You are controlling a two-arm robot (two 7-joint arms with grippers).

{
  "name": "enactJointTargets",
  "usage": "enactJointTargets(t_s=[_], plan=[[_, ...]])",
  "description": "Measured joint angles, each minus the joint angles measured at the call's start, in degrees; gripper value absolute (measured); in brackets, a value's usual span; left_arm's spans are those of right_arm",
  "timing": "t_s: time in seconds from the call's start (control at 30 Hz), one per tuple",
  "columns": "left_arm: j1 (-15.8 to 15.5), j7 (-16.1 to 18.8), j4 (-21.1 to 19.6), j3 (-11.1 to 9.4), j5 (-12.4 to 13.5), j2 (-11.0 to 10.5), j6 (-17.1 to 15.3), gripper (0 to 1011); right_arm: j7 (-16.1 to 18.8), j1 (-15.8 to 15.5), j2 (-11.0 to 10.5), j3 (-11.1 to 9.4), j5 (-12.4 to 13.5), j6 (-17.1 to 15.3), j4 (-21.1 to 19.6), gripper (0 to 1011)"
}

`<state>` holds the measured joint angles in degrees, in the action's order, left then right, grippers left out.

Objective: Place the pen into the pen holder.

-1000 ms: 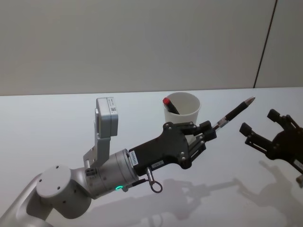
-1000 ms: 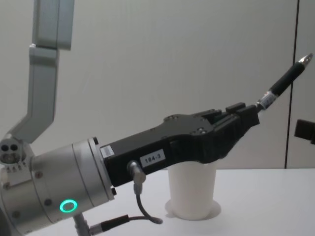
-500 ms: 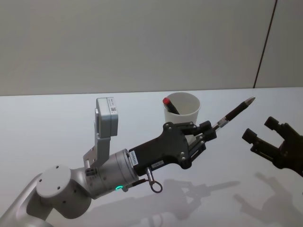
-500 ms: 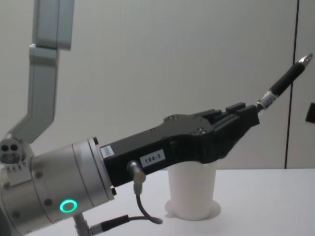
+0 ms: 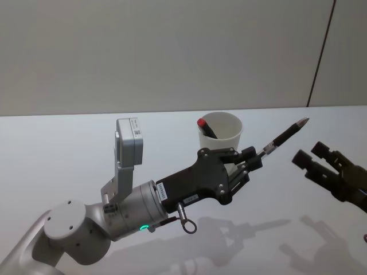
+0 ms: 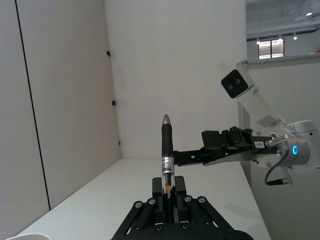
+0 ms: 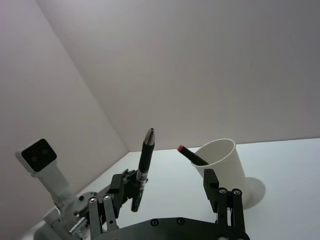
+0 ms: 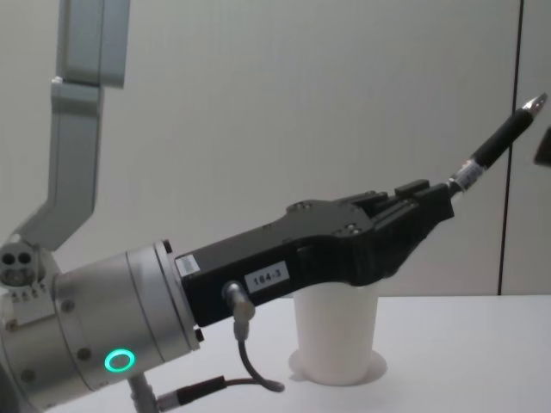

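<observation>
The pen (image 5: 284, 136) lay right of centre in the head view, slanting up and to the right, its lower end pinched between the closed fingers of the left gripper (image 5: 256, 156). It looked light, stiff and smooth, likely to swivel in a pinch, so the black grip section below the tip seemed the surest hold. Just to its upper left stood the pen holder (image 5: 234, 133), a thin cup that would tip easily, holding a red-capped pen (image 5: 205, 126). At the right edge, the right gripper (image 5: 310, 153) hung over the table (image 5: 63, 154), fingers spread wide and empty.
</observation>
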<state>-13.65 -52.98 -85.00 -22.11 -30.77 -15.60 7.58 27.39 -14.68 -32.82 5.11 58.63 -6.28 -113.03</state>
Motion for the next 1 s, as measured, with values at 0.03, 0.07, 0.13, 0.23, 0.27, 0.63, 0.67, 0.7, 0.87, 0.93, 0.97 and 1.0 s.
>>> enactJointTargets(t_s=[0.03, 0.07, 0.13, 0.23, 0.27, 0.63, 0.67, 0.7, 0.87, 0.93, 0.97, 1.0], plan=[[0.00, 0.00, 0.00, 0.00, 0.00, 0.00, 0.00, 144, -0.01, 0.02, 0.09, 0.04, 0.99, -0.41, -0.23, 1001], [0.00, 0.00, 0.00, 0.00, 0.00, 0.00, 0.00, 144, -0.05, 0.04, 0.13, 0.07, 1.60, -0.67, -0.32, 1001], [0.00, 0.00, 0.00, 0.00, 0.00, 0.00, 0.00, 144, -0.21, 0.08, 0.24, 0.15, 2.41, -0.96, -0.53, 1001], [0.00, 0.00, 0.00, 0.00, 0.00, 0.00, 0.00, 144, -0.87, 0.17, 0.53, 0.41, 3.74, -1.72, -0.96, 1001], [0.00, 0.00, 0.00, 0.00, 0.00, 0.00, 0.00, 144, -1.25, 0.23, 0.68, 0.55, 4.26, -2.06, -1.15, 1001], [0.00, 0.01, 0.00, 0.00, 0.00, 0.00, 0.00, 144, -5.17, 1.47, 2.25, 2.25, 5.34, -4.21, -2.10, 1001], [0.00, 0.01, 0.00, 0.00, 0.01, 0.00, 0.00, 144, -5.42, 1.59, 2.37, 2.38, 5.23, -4.34, -2.13, 1001], [0.00, 0.01, 0.00, 0.00, 0.00, 0.00, 0.00, 144, -5.78, 1.72, 2.48, 2.51, 5.05, -4.51, -2.15, 1002], [0.00, 0.01, 0.00, 0.00, 0.01, 0.00, 0.00, 144, -7.67, 2.89, 3.66, 3.55, 3.79, -5.26, -2.17, 1001], [0.00, 0.01, 0.00, 0.00, 0.00, 0.00, 0.00, 144, -8.23, 3.21, 3.99, 3.87, 3.36, -5.41, -2.13, 1001], [0.00, 0.01, 0.00, 0.00, 0.00, 0.00, 0.00, 144, -8.40, 3.35, 4.14, 3.99, 3.22, -5.46, -2.10, 1001], [0.00, 0.01, 0.00, 0.00, 0.00, 0.00, 0.00, 144, -8.87, 3.65, 4.44, 4.27, 2.77, -5.55, -2.02, 1001]])
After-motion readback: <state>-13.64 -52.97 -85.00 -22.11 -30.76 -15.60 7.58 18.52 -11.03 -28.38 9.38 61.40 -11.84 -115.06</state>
